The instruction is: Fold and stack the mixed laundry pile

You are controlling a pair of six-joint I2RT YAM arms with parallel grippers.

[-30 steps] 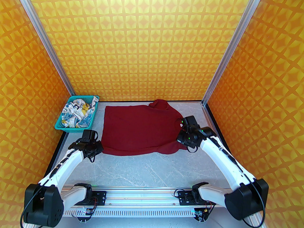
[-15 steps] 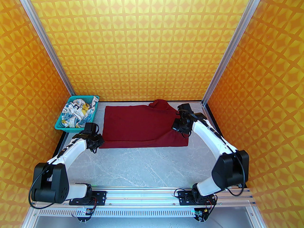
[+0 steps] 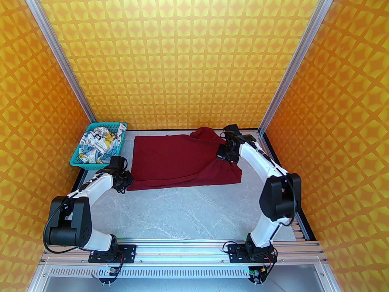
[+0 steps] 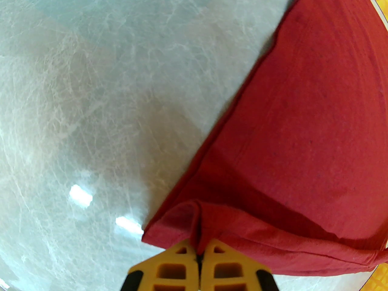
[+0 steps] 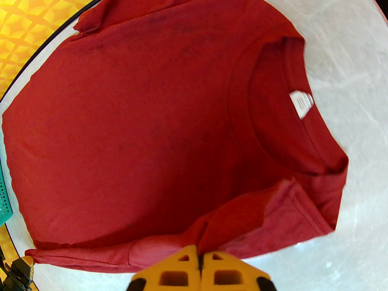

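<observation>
On the grey counter (image 3: 188, 211) we see the red T-shirt (image 3: 170, 160) spread out. The left jaws pinch its near-left corner, the right jaws a lifted fold (both clamped tight).

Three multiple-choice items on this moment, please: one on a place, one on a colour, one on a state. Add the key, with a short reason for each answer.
1. Where does the printed white garment lie?
A. in the teal basket
B. draped over the back wall
C. on the aluminium rail

2. What colour is the T-shirt spread on the table?
A. white
B. dark red
C. teal

3. How do the left gripper and right gripper stand?
A. both open, off the cloth
B. both shut on the T-shirt's edge
C. one open, one shut

Key:
1 A: the top view shows the crumpled print inside the basket at the far left.
2 B: the cloth is dark red in all three views.
3 B: each wrist view shows the jaws closed with a fold of red cloth pinched between them.
</observation>
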